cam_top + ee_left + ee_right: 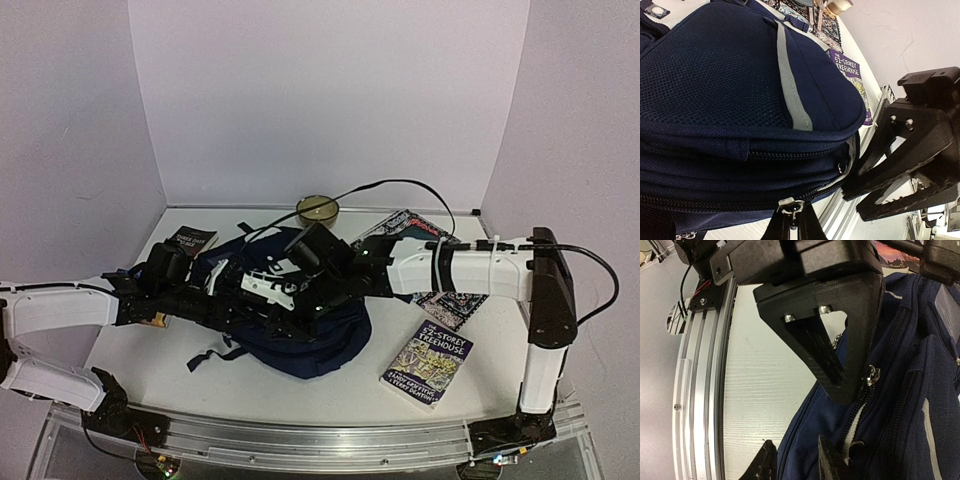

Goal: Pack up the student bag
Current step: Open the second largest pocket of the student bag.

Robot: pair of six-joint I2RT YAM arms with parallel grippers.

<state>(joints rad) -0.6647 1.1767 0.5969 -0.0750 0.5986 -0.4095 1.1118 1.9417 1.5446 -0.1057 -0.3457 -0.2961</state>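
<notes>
The student bag (325,348), navy with a grey-white stripe (790,85), lies in the middle of the table. My left gripper (791,227) is shut on a metal zipper pull (790,206) at the bag's near edge. From the right, my right gripper (797,465) comes in at the same edge with its jaws apart. One of its fingers (832,460) lies on the navy fabric beside a zipper track. The other hangs over bare table just outside the bag's rim. In the top view both grippers (285,295) meet over the bag, and their tips are hidden there.
A purple "52-Storey Treehouse" book (428,362) lies at the front right. A patterned cloth lies under the right arm, and a black book (190,242) lies at the back left. A bowl (318,208) stands at the back. An aluminium rail (700,390) runs along the table's near edge.
</notes>
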